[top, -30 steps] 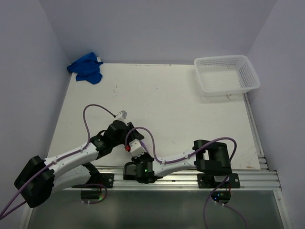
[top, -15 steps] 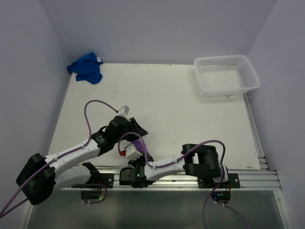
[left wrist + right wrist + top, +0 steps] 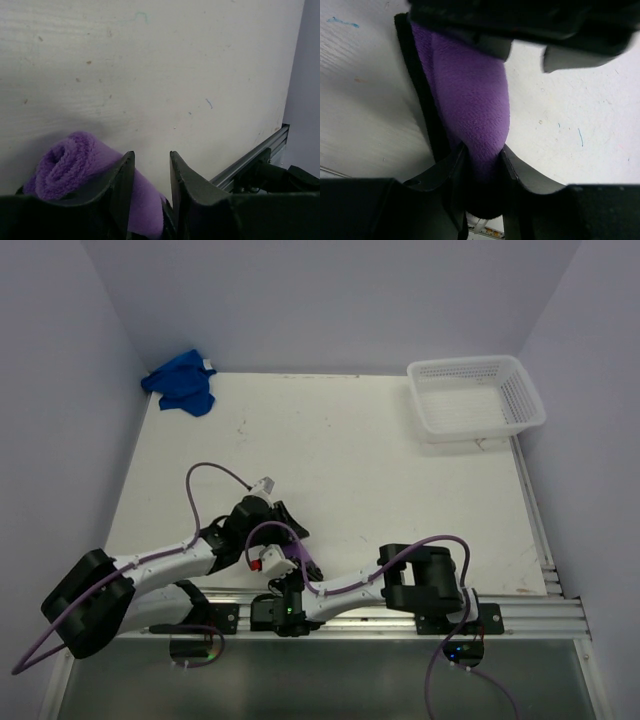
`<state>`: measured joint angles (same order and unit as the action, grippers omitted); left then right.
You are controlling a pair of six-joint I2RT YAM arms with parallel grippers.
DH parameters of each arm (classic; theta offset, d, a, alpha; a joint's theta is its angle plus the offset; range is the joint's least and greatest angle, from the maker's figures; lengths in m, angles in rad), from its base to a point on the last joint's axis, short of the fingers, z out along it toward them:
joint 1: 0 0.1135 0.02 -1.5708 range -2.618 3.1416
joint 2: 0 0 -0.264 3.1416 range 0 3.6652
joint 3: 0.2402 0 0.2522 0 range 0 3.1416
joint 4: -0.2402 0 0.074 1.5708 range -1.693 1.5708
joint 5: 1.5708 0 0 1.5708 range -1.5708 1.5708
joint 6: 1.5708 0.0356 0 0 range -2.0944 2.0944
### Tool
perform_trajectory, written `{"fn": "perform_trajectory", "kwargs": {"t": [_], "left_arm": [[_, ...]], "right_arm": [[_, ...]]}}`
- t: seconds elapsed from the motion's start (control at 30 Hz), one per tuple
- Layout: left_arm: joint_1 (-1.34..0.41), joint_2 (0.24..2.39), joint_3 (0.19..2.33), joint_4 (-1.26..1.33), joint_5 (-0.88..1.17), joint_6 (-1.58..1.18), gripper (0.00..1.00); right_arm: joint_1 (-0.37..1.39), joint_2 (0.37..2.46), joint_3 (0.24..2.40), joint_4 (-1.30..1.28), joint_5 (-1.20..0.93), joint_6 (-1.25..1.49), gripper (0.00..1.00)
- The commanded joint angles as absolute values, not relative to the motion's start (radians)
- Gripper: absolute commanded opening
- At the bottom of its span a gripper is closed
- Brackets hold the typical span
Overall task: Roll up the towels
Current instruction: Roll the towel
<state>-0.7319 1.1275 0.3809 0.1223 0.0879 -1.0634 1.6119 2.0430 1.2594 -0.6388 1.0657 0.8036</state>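
Where the walls (image 3: 330, 300) meet at far left: blue towel (image 3: 180, 385), bunched in a loose heap on the back corner of the table (image 3: 380, 480), close against the left wall.
Walls: plain lilac, closing the table in on three sides.
Table: white and flat, faintly speckled and scuffed, with a short blue mark (image 3: 208, 103) seen from the left wrist.
Far right corner: white mesh basket (image 3: 470, 430), upright, near the right wall.
Near edge: bare metal rail (image 3: 520, 615), carrying both arm bases.
Left arm (image 3: 160, 560): elbow swung out past the near left corner, forearm running low to the right, wrist tipped down at the table, cable (image 3: 200, 475) looping above it.
Left claw (image 3: 150, 157): fingers partway apart; purple cloth lies between them near their roots and bare table shows between the tips. Whether they squeeze the cloth cannot be told.
Purple towel (image 3: 70, 162): rolled into a tube, lying on the table by the near edge, left of centre. Its spiral end shows just left of the left claw and its length runs on into the right claw.
Right claw (image 3: 481, 150): narrow, both fingers pressed against the roll's sides, and the cloth pinches in between them.
Right arm (image 3: 350, 585): folded over its base right of centre, forearm lying low along the rail, reaching left so that its wrist sits just beside the left wrist.
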Motion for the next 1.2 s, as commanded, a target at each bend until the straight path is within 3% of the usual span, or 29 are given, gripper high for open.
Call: {"fn": "perform_trajectory", "kwargs": {"t": [0.0,0.53,1.17], "left_arm": [[-0.742,1.160,0.318,0.233,0.110,-1.086,0.38],[-0.755,1.226,0.109,0.406,0.048,-1.129,0.37],[-0.798,1.301,0.003,0.595,0.005,-1.098,0.36]], "right_arm": [[1.615,2.076,1.244,-0.643,1.005,0.838,0.33],[1.615,1.996,1.174,-0.575,0.939,0.839,0.50],[1.550,1.557,1.003,-0.345,0.712,0.732,0.73]]}}
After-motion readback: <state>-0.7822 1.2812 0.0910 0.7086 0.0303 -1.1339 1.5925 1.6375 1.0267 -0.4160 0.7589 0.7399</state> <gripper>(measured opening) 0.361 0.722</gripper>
